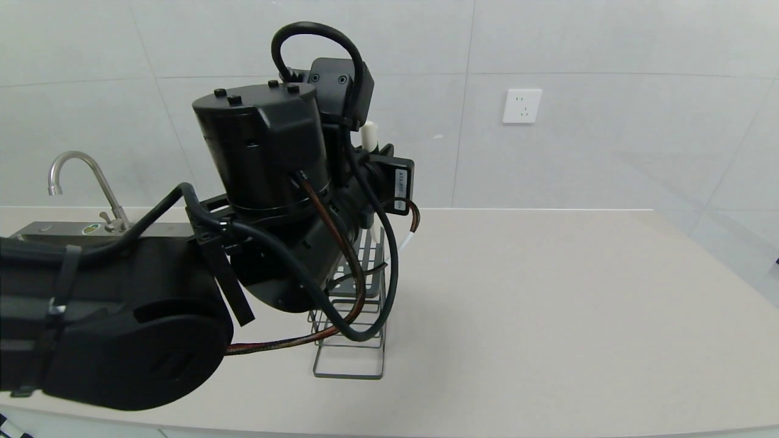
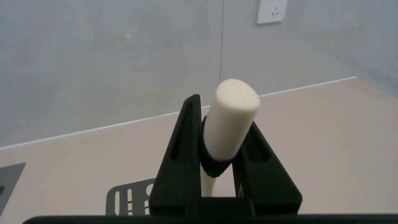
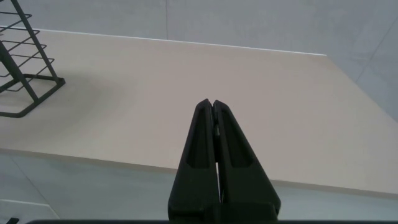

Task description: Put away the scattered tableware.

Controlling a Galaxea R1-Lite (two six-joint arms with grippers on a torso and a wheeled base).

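Note:
My left gripper [image 2: 222,126] is shut on the cream-white round handle [image 2: 233,109] of a utensil, held upright. In the head view the handle's tip [image 1: 369,134] pokes up behind the left wrist, directly above the dark wire rack [image 1: 350,344] on the beige counter. The lower part of the utensil is hidden by the fingers and the arm. A perforated dark part of the rack [image 2: 130,199] lies below the gripper. My right gripper [image 3: 213,109] is shut with nothing in it, hanging near the counter's front edge, well away from the wire rack [image 3: 25,68].
A steel faucet [image 1: 79,176] and sink [image 1: 48,230] sit at the far left of the counter [image 1: 548,292]. A wall socket [image 1: 521,106] is on the tiled wall behind. Bare counter stretches to the right of the rack.

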